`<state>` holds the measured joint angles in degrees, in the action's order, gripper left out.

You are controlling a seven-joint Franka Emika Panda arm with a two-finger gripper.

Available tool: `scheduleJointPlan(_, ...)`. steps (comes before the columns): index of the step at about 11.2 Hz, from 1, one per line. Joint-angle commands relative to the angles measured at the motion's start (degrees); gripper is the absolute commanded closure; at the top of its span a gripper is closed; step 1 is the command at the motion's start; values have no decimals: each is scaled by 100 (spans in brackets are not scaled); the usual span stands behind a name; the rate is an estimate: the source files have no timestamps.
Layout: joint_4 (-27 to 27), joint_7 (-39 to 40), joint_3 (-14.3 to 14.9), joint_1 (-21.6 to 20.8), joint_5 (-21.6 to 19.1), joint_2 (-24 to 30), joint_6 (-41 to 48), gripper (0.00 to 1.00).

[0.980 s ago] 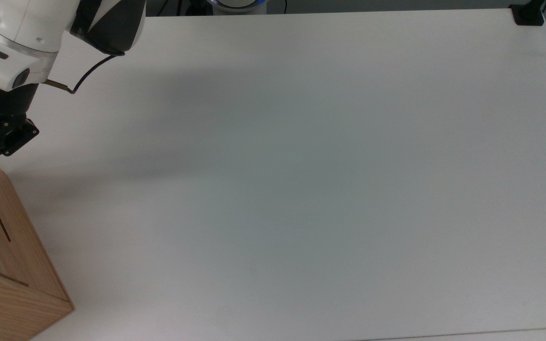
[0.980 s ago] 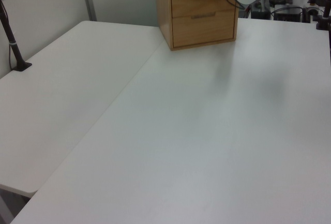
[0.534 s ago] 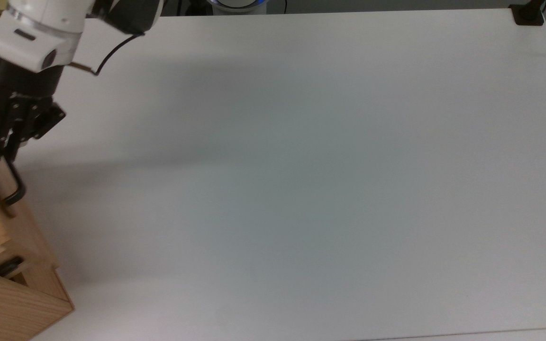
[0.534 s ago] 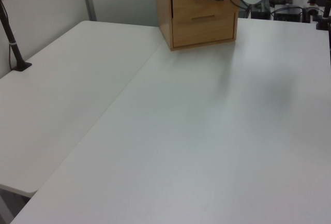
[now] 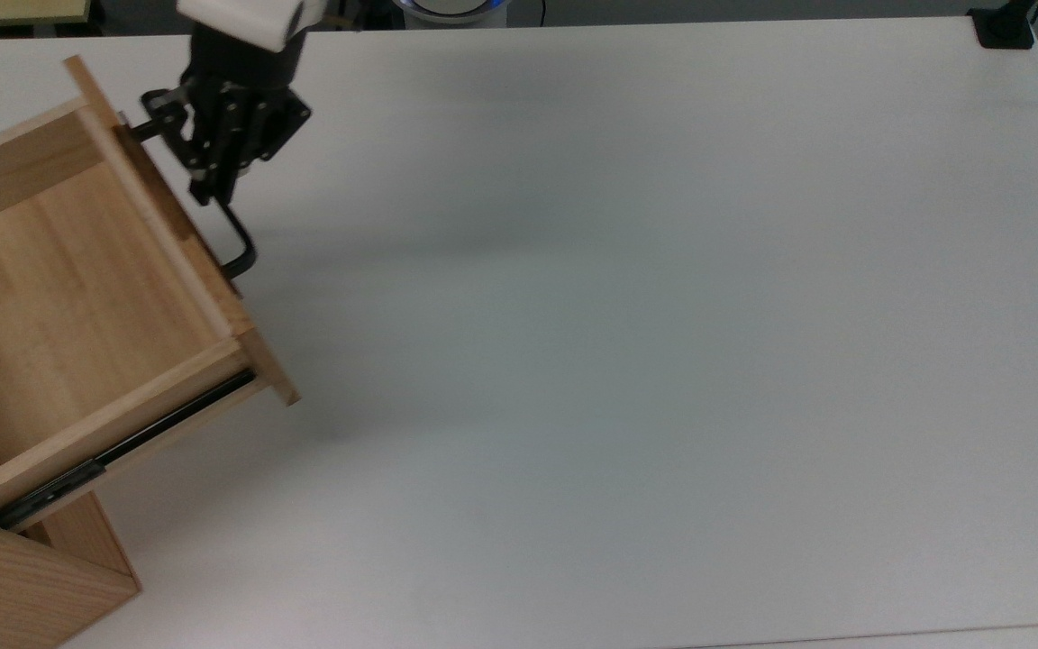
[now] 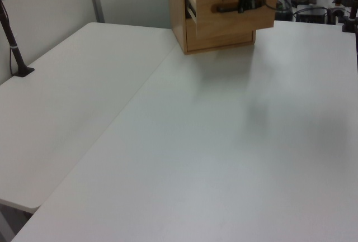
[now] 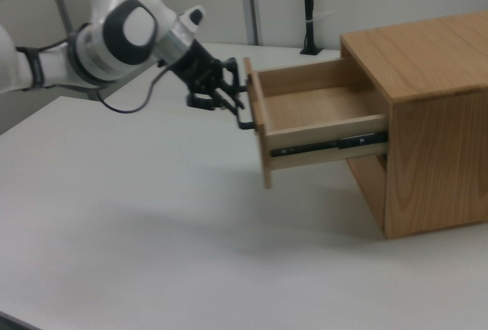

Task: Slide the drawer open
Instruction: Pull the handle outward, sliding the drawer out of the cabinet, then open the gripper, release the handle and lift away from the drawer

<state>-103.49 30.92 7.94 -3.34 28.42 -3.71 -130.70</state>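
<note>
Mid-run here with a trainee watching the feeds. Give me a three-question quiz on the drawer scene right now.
1. True or false: the drawer is pulled out of the cabinet.
2. What is the gripper clamped on?
3. The drawer's inside looks: A) full of tools B) empty C) holding a cup.

Key: 1 true. 2 the black bar handle. 3 B.

Lighting: even, diffuse, bright overhead. Bench (image 5: 663, 315): soft broad grey shadows, darkest beside the drawer (image 5: 77, 297); no hard glare. Left view: slightly soft, washed out. Right view: mild softness throughout.
</note>
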Motion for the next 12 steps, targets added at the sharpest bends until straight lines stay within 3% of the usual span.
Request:
scheduleJointPlan(1, -75, -51, -265, -360, -257, 424, 597, 95)
scheduleJointPlan(3, -75, -331, -563, -360, -266, 424, 905, 93)
scheduleJointPlan(4, -75, -341, -661, -351, -275, 415, 1054, 82)
scheduleJointPlan(5, -66, -376, -679, -334, -362, 406, 1108, 32)
scheduleJointPlan(6, 12, -489, -679, -299, -615, 406, 1117, 0)
scheduleJointPlan(8, 135, -856, -679, -316, -959, 406, 1387, 0)
scheduleJointPlan(10, 407, -2407, -923, -308, -1389, 389, 2203, 0)
scheduleJointPlan(12, 593, -4664, -1083, -150, -2337, 319, 2443, 0)
